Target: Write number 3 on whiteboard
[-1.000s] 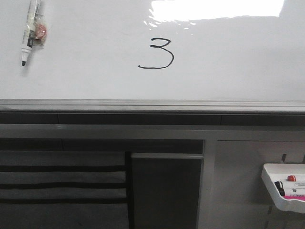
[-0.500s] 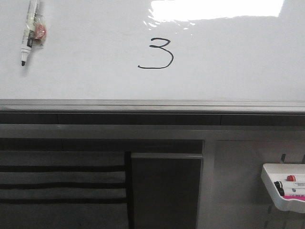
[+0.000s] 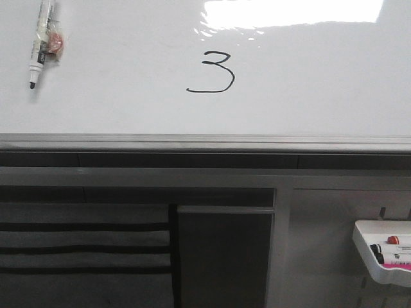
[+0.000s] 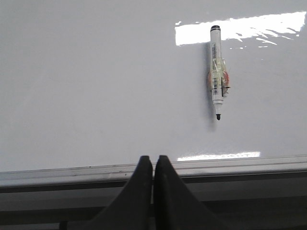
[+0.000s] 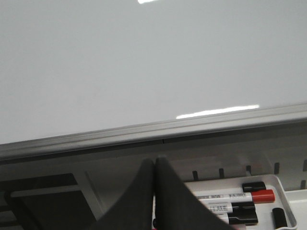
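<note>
The number 3 (image 3: 215,72) is drawn in thin black line on the whiteboard (image 3: 128,96), its bottom stroke running out to the left. An uncapped white marker (image 3: 42,40) with tape round its barrel lies on the board at the far left, tip toward the near edge; it also shows in the left wrist view as the marker (image 4: 217,72). My left gripper (image 4: 153,160) is shut and empty, over the board's grey edge strip (image 4: 240,165). My right gripper (image 5: 154,163) is shut and empty, below the board's edge, beside the marker tray. Neither gripper shows in the front view.
A small white tray (image 3: 369,253) with several markers hangs below the board at the right, also seen in the right wrist view as the tray (image 5: 288,191). A grey rail (image 3: 205,142) borders the board's near edge. Dark panels and a striped grey surface (image 3: 83,250) lie below.
</note>
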Controlling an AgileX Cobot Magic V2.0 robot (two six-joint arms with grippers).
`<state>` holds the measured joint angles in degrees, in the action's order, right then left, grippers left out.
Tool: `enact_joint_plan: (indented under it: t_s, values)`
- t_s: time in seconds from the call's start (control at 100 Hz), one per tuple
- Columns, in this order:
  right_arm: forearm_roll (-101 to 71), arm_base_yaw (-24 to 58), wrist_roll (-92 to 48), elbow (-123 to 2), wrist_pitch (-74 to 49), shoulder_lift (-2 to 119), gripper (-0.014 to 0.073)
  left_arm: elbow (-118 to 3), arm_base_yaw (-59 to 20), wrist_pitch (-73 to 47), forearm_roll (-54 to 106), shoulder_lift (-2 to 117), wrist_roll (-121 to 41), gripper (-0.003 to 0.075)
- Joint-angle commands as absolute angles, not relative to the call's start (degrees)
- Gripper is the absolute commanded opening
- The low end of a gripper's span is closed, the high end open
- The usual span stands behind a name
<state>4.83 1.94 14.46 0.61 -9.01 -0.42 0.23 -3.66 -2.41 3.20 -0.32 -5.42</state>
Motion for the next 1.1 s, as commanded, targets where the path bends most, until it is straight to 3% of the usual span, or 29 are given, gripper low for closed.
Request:
enact_joint_plan:
  t_s: [0.0, 1.09]
  values:
    - [6.6, 1.6, 14.2, 2.1, -5.1, -1.3, -0.0069, 0.6, -4.1, 2.2, 3.2, -1.8, -4.8, -0.0020]
    - [3.6, 1.6, 14.5, 2.1, 6.1, -1.3, -0.0069, 0.6, -4.1, 2.2, 3.2, -1.8, -4.8, -0.0020]
